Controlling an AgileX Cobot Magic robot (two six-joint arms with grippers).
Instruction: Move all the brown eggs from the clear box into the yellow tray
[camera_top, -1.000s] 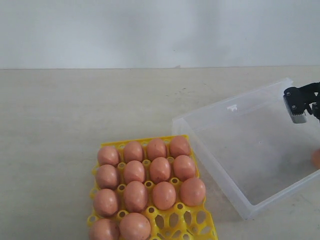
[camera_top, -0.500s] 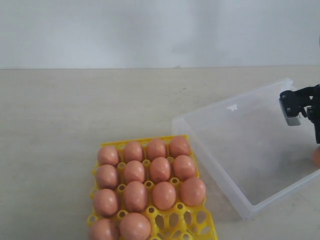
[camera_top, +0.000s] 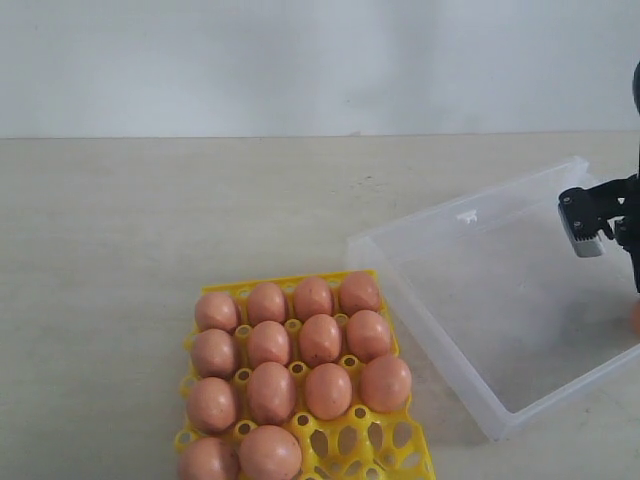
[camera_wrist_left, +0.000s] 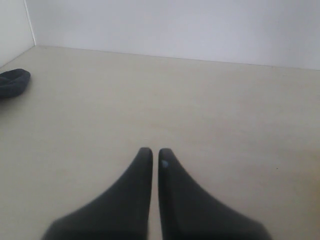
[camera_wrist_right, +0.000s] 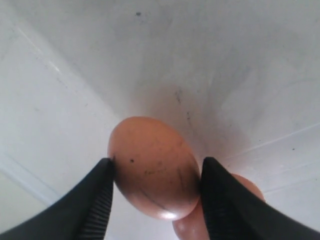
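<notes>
The yellow tray (camera_top: 352, 441) sits at the front left of the exterior view, and several brown eggs (camera_top: 320, 339) fill most of its sockets. The clear box (camera_top: 480, 300) lies to its right. My right arm (camera_top: 600, 215) hangs over the box's far right end. In the right wrist view my right gripper (camera_wrist_right: 157, 164) is part open around a brown egg (camera_wrist_right: 150, 167) in the box, with a finger on either side of it. A second egg (camera_wrist_right: 247, 187) lies partly hidden behind one finger. My left gripper (camera_wrist_left: 152, 152) is shut and empty over bare table.
A dark object (camera_wrist_left: 12, 82) lies on the table near the wall in the left wrist view. Open sockets remain at the tray's front right corner (camera_top: 385, 445). Pale tabletop (camera_top: 150, 220) surrounds the tray and box.
My right arm has shifted slightly left and a little lower over the clear box. The tray and its eggs have not moved.
</notes>
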